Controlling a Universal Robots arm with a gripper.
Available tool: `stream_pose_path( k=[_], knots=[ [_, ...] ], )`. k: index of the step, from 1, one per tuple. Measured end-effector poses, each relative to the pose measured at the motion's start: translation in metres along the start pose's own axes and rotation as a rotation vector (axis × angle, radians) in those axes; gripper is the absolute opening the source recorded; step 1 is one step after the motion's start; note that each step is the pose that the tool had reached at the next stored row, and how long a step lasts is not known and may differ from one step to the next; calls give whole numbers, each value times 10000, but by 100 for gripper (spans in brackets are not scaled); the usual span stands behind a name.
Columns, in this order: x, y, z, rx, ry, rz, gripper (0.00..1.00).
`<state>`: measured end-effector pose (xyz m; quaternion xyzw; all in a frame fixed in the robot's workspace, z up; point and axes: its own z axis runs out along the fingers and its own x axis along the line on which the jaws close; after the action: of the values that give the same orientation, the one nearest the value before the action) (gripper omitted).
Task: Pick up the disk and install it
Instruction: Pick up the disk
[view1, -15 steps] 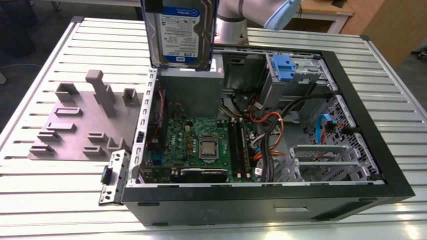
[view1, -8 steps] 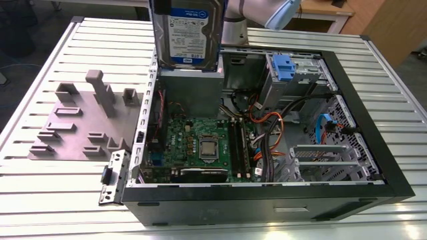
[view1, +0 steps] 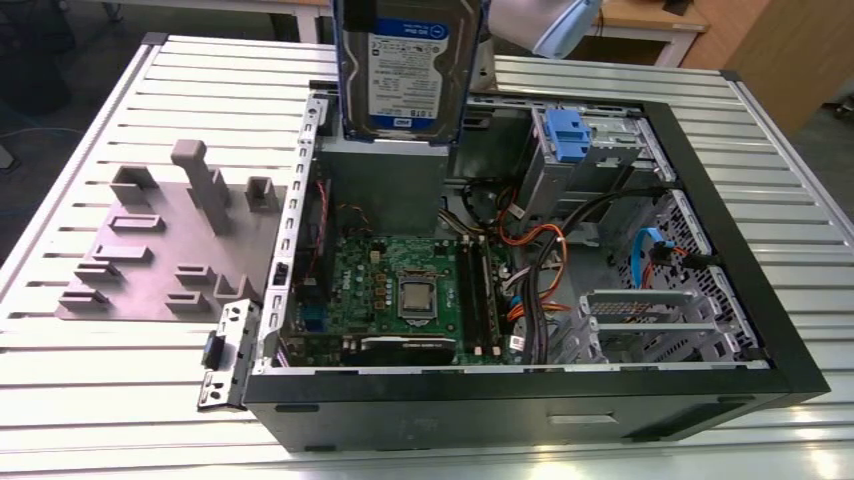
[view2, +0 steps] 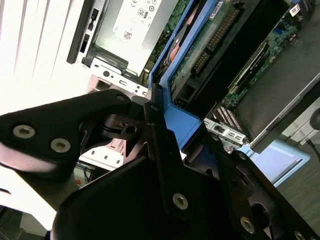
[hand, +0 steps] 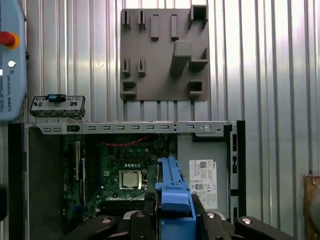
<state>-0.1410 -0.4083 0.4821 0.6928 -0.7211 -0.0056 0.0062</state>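
Note:
The disk (view1: 400, 70), a silver hard drive with a white-and-blue label in a blue carrier frame, hangs upright above the back of the open computer case (view1: 534, 405), over the grey power-supply box (view1: 380, 185). In both wrist views my gripper (view2: 180, 127) (hand: 172, 214) is shut on the blue frame of the disk (view2: 210, 45) (hand: 170, 180), with a black finger (view2: 160, 145) pressed on each side. The disk is clear of the case and touches nothing in it.
Inside the case lie the motherboard (view1: 400, 290), orange and black cables (view1: 534, 250) and a drive cage with a blue latch (view1: 567, 135). A grey fixture plate (view1: 160, 250) lies on the slatted table on the exterior view's left. A teach pendant (hand: 10, 60) sits nearby.

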Motion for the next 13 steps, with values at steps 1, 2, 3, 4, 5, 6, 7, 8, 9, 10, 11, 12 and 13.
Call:
stream_pose_path(
  k=[1, 2, 3, 4, 5, 6, 7, 8, 9, 10, 11, 12, 13],
  knots=[
    [0, -4, 1, 1, -1, 2, 37],
    [0, -7, 1, 2, -2, 1, 37],
    [0, -7, 1, 1, -2, 2, 37],
    [0, -8, 1, 1, -1, 3, 37],
    [-1, -8, 0, 1, -2, 3, 37],
    [0, -9, 0, 1, -1, 1, 37],
    [0, -9, 0, 1, -1, 2, 37],
    [0, -9, 0, 1, -1, 1, 37],
    [0, -9, 0, 1, -1, 2, 37],
    [0, -10, 1, 0, 0, 2, 37],
    [1, -15, 4, 2, -3, 0, 37],
    [0, -25, 4, 2, -2, 0, 37],
    [0, -42, 5, 1, 0, 2, 37]
  ],
)
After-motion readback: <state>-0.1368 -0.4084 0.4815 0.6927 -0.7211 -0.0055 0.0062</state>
